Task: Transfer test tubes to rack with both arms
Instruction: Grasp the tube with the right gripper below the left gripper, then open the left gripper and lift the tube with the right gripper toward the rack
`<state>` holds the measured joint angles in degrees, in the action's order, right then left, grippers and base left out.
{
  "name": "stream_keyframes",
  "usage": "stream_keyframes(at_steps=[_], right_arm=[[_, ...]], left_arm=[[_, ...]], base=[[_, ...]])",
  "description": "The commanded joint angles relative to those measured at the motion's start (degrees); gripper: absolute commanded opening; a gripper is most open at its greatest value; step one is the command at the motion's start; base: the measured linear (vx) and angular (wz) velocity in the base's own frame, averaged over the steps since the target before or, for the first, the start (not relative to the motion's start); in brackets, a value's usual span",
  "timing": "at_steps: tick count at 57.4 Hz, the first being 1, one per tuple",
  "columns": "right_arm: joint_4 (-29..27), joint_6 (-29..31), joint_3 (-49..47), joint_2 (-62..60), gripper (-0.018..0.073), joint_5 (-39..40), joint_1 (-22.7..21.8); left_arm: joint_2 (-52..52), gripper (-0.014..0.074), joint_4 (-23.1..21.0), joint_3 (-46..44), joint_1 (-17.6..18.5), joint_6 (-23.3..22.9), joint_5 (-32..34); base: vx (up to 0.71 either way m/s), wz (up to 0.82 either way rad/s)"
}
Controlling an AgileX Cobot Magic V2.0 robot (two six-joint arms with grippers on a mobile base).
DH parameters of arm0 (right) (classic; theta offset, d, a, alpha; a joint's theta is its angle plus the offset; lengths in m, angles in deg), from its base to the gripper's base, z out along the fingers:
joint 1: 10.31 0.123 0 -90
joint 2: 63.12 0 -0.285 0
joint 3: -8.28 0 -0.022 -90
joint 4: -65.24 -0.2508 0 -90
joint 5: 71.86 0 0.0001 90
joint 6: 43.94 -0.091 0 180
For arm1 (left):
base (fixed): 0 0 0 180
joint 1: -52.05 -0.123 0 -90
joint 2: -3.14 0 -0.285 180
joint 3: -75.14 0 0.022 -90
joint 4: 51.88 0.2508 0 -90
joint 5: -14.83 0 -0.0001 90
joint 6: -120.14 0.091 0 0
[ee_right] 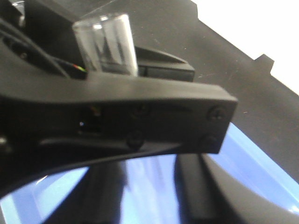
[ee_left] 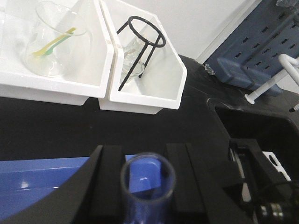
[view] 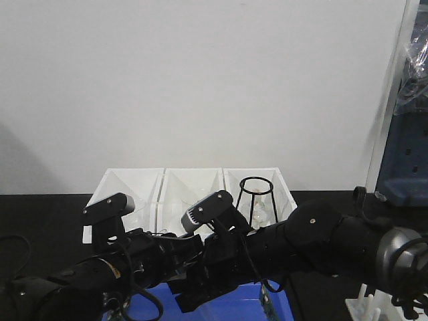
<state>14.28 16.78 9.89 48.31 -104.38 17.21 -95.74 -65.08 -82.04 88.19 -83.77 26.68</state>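
My left gripper [ee_left: 145, 161] is shut on a clear test tube [ee_left: 148, 186], whose open mouth points at the camera. The right wrist view shows the tube's top [ee_right: 105, 44] sticking up past the left gripper's black finger [ee_right: 140, 112]. Below, my right gripper [ee_right: 152, 196] has a finger on each side of a blurred stretch that may be the tube; contact is unclear. Both black arms, the left arm [view: 100, 271] and the right arm [view: 314, 234], meet over a blue tray [view: 234, 311]. The white rack [view: 371, 307] stands at the bottom right.
Three white angled bins [view: 190, 184] line the back wall. The right one holds a black wire tripod [ee_left: 140, 42]; the one to its left holds a clear beaker [ee_left: 51, 42]. Blue equipment [view: 404, 160] stands at the far right. The table is black [ee_left: 56, 126].
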Motion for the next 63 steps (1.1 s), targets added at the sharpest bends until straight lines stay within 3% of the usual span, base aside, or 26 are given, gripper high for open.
stream_keyframes(at_steps=[1, 22, 46, 54, 63], right_arm=[[-1.9, 0.1, -2.0, -2.5, 0.0214, 1.4, -0.1], [-4.6, 0.6, -2.0, -2.5, -0.0015, 2.0, -0.1], [-4.9, 0.3, -2.0, -2.5, -0.0011, 3.0, -0.1], [-4.9, 0.3, -2.0, -2.5, -0.0011, 3.0, -0.1], [-4.9, 0.3, -2.0, -2.7, -0.0011, 2.9, -0.1]], left_arm=[[2.5, -0.0006, 0.0, -2.1, 0.3, -0.6, 4.9], [2.5, -0.0006, 0.0, -2.1, 0.3, -0.6, 4.9], [2.5, 0.0010, 0.0, -2.1, 0.3, -0.1, 5.3], [2.5, 0.0069, 0.0, -2.1, 0.3, 0.0, 5.0], [2.5, 0.0216, 0.0, -2.1, 0.2, 0.0, 5.1]], base=[[0.00, 0.00], [0.00, 0.00], [0.00, 0.00], [0.00, 0.00], [0.00, 0.00]])
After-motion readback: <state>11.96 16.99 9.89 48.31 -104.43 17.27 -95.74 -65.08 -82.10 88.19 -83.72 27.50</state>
